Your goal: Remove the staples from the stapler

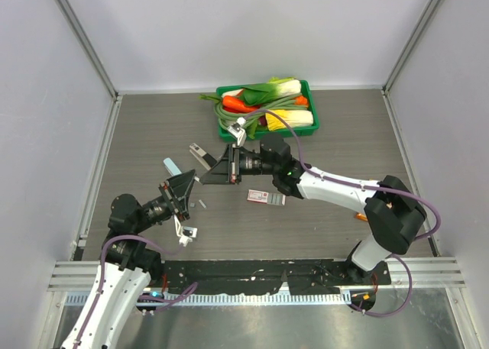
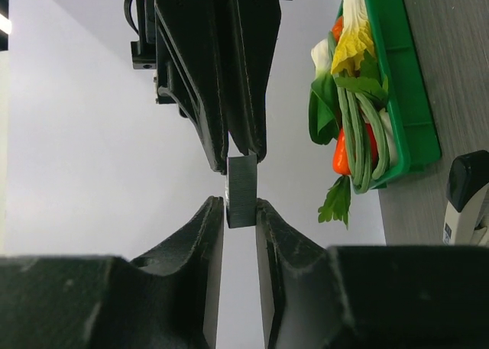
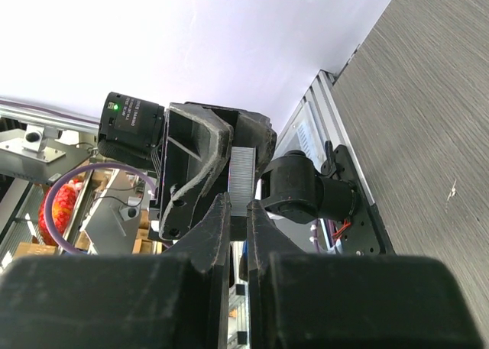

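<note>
A grey strip of staples [image 2: 242,190] hangs in the air between the two grippers. My right gripper [image 3: 239,205] is shut on one end of the strip [image 3: 243,179]. My left gripper [image 2: 241,210] has its fingertips on both sides of the other end. Seen from above, the two grippers meet tip to tip over the table's left middle, left gripper [image 1: 186,190] and right gripper [image 1: 216,171]. The stapler [image 1: 200,155] lies open on the table just behind them, with a pale-blue thing [image 1: 171,166] to the left. It also shows at the right edge of the left wrist view [image 2: 466,200].
A small red-and-white box [image 1: 266,198] lies on the table below the right arm. A tiny grey bit [image 1: 202,204] lies near the left gripper. A green tray [image 1: 309,89] of toy vegetables stands at the back.
</note>
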Tool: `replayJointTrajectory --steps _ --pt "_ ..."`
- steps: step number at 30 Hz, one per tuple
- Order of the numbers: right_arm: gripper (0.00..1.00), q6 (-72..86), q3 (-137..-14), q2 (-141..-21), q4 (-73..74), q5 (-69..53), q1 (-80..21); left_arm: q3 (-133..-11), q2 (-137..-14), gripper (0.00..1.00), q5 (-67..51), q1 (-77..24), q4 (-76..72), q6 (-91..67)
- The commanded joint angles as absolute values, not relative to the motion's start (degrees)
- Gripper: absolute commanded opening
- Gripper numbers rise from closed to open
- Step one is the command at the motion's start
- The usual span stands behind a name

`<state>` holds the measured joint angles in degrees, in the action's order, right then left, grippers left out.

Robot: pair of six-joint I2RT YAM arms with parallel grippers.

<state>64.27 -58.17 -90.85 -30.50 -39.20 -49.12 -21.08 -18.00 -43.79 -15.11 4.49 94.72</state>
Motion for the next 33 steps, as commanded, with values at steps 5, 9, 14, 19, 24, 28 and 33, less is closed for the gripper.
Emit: replayJointTrajectory --steps 5,9,14,19,24,28,33 --pt "0.01 65.92 -58.62 -92.46 -35.68 -39.02 -49.57 -23.20 -17.93 0.17 -44.83 -15.12 2.72 92.64" --pt "0.02 66.01 -58.54 -93.08 -36.30 -39.02 -49.57 -23.29 -18.10 0.10 -44.21 -15.12 3.25 92.29" --pt "0.35 61.63 -60.19 -92.38 -31.57 -37.45 -49.22 -25.31 -20.38 0.00 -40.96 -15.12 9.03 91.58" --pt "0.54 50.20 -65.21 -90.18 -16.46 -34.46 -46.06 -28.81 -24.51 0.00 -34.29 -15.29 14.84 86.05" --pt "0.59 41.76 -68.81 -85.96 -6.09 -31.38 -40.96 -38.56 -33.20 0.00 -26.90 -15.29 33.55 76.92" --pt "0.60 29.90 -69.79 -82.80 1.75 -25.67 -40.78 -53.39 -47.32 0.00 -28.29 -15.29 49.71 62.87" --pt "0.60 20.32 -62.24 -78.14 0.44 -25.31 -40.96 -64.32 -58.00 0.00 -39.01 -15.21 71.26 57.31"
